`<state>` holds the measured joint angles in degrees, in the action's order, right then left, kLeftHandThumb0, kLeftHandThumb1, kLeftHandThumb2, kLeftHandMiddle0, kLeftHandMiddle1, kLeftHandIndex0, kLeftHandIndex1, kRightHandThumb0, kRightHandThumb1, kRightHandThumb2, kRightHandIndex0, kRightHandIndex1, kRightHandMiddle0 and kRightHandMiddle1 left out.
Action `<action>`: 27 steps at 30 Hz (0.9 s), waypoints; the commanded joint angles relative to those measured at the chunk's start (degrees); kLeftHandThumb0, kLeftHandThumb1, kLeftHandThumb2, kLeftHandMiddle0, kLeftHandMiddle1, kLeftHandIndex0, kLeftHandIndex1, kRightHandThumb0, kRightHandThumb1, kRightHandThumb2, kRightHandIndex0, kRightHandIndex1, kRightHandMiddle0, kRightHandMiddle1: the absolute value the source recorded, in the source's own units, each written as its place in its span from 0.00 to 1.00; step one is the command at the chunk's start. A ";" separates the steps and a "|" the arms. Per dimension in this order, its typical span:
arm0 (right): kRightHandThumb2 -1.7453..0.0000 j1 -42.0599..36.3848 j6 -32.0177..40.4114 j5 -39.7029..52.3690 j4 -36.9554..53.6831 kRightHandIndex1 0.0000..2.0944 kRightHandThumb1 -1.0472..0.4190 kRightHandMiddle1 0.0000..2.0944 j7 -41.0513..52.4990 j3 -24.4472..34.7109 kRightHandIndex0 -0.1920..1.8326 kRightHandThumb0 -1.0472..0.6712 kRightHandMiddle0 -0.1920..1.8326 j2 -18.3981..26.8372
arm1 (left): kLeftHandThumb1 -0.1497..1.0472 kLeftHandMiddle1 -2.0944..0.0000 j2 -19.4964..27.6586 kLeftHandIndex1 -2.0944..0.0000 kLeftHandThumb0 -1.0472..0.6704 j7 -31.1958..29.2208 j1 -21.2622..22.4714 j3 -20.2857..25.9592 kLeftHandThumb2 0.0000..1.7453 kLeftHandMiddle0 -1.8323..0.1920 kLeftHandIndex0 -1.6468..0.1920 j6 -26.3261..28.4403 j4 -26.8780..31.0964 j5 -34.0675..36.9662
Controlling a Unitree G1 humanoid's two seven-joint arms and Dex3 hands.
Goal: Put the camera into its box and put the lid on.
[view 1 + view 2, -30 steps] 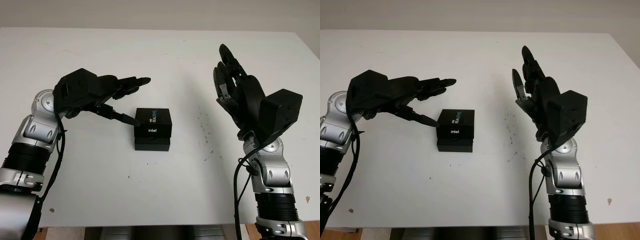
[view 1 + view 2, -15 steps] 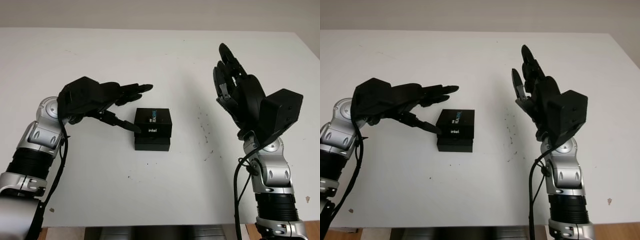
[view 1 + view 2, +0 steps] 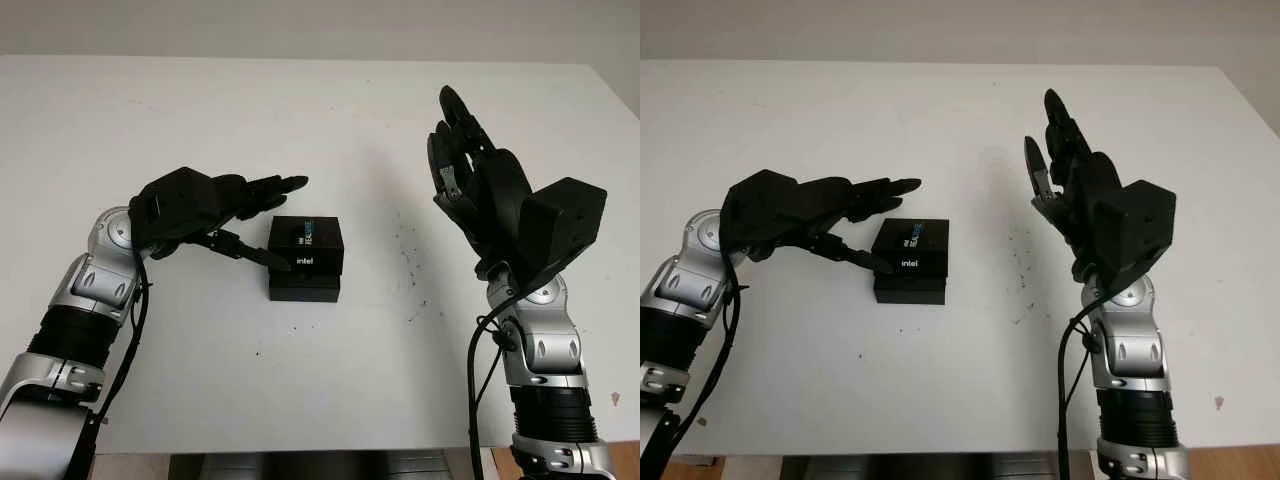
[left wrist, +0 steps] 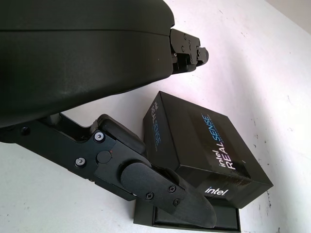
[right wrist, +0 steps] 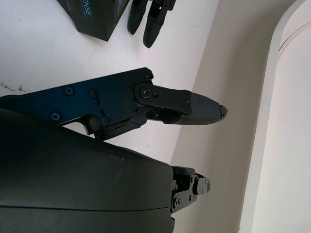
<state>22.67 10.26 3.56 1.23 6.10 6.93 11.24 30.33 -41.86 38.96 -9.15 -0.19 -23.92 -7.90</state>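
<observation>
Left hand (image 3: 225, 215) is open and holding nothing, low over the table (image 3: 320, 380), fingers pointing across at the box (image 3: 305, 271). One finger runs along the far side of the lid (image 3: 306, 243), the lower one reaches its near-left corner; touching or just short, I can't tell from up here. So the box lies straight off the fingertips, toward the table's middle, bracketed between them.

Lid sits on the base but skewed, pushed back, leaving a strip of base showing at the front. The camera itself I can't see; likely inside, though that's a guess.

Right hand (image 3: 470, 185) is open too, held up in the air, well apart from the box. The left is plainly nearer, so squaring the lid looks like its job.

The left wrist view adds something: the lid (image 4: 204, 148) sits askew on the base, and the lower finger (image 4: 165, 191) crosses in front of that corner.
</observation>
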 commanded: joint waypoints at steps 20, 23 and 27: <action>0.70 -0.30 -0.95 0.41 0.76 0.02 0.00 0.00 0.45 0.22 0.09 0.26 0.13 0.06 | 0.81 0.93 -1.34 0.92 0.16 -0.02 0.13 0.83 0.03 0.78 0.79 -2.57 -1.97 2.35; 0.70 -0.26 -0.97 0.01 0.69 0.03 0.00 0.00 0.20 0.16 0.09 0.25 0.13 0.19 | 0.81 0.92 -1.35 0.90 0.15 0.07 0.25 0.86 0.03 0.76 0.78 -3.77 -2.60 2.43; 0.69 -0.15 -0.99 -0.15 0.65 0.03 0.00 0.00 0.00 0.17 0.10 0.26 0.13 0.15 | 0.80 0.77 -1.40 0.73 0.18 0.11 0.34 0.82 0.03 0.81 0.85 -4.64 -2.90 2.40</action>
<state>22.61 10.14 3.40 1.23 6.19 7.03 11.25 29.19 -41.75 38.97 -8.48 -4.37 -26.45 -5.79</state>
